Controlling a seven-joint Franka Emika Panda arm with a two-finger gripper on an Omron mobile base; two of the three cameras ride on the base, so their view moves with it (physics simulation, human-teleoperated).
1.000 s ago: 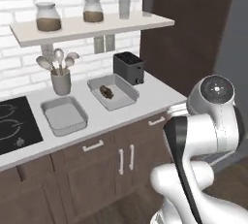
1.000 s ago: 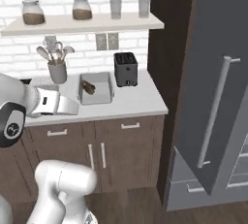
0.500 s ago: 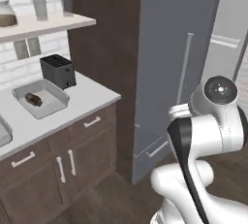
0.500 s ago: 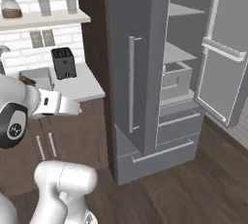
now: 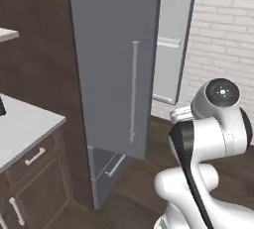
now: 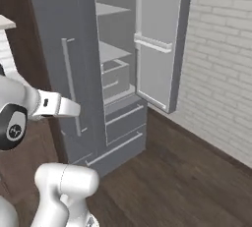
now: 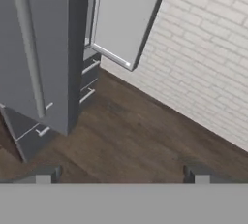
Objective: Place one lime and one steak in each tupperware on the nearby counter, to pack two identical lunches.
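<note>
Counter [image 5: 22, 124] edge at far left; gripper [image 7: 121, 173] spread wide, holding nothing, facing fridge [image 6: 74, 59] with 2 doors [image 6: 160, 39] open.

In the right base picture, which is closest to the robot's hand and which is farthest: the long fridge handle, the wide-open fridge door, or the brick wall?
From the hand, nearest first:
1. The long fridge handle, on the grey door right beside the hand.
2. The wide-open fridge door, swung out in the middle of the picture.
3. The brick wall, far over on the right.
</note>
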